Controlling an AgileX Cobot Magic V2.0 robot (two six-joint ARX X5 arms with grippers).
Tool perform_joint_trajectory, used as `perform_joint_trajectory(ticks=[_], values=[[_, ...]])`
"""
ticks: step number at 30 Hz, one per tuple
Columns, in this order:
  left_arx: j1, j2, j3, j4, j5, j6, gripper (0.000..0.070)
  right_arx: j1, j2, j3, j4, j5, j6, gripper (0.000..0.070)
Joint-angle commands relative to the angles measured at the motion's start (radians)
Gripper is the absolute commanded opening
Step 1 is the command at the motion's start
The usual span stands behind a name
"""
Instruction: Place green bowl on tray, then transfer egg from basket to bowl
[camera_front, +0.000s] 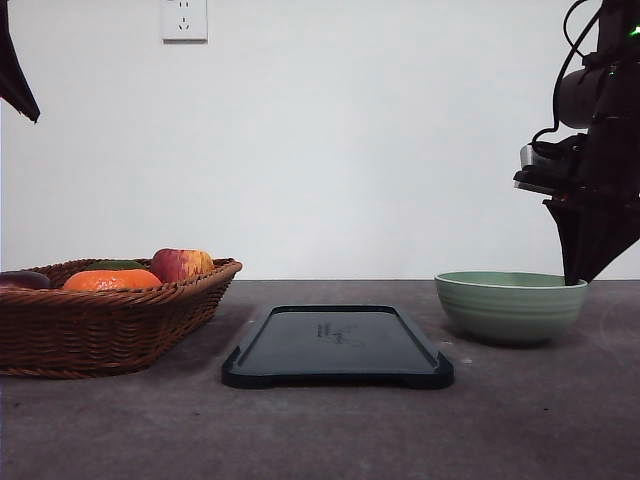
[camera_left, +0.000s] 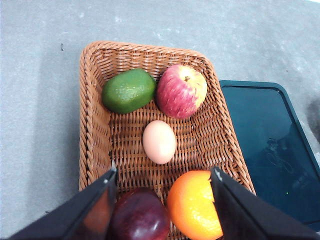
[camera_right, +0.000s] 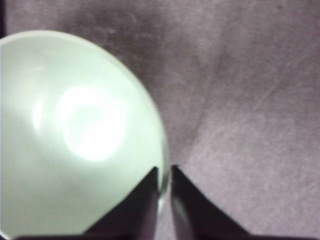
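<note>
Right gripper (camera_right: 163, 172) pinched shut on green bowl (camera_front: 510, 303) rim | lift level, clear tray (camera_front: 338, 345) edge | left gripper (camera_left: 164, 176) wide open, empty.

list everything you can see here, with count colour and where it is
green bowl: 1, pale sage green, on the table right of the tray
tray: 1, dark blue-black, table centre
basket: 1, brown wicker, left of the tray
egg: 1, brownish-pink, basket middle
apple: 1, red-yellow, in basket
orange: 1, in basket
green fruit: 1, in basket
dark purple fruit: 1, in basket
wall socket: 1, white, on the wall
left gripper: open above basket
right gripper: fingers shut on bowl rim
</note>
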Motion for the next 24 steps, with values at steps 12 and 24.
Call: perform_joint_trajectory(ticks=[12, 24], values=[[-0.003, 0.006, 0.021, 0.007, 0.005, 0.002, 0.0374, 0.030, 0.024, 0.157, -0.181, 0.003, -0.011, 0.0000], [-0.003, 0.006, 0.021, 0.007, 0.005, 0.002, 0.0374, 0.254, 0.076, 0.351, -0.227, -0.001, 0.020, 0.0000]])
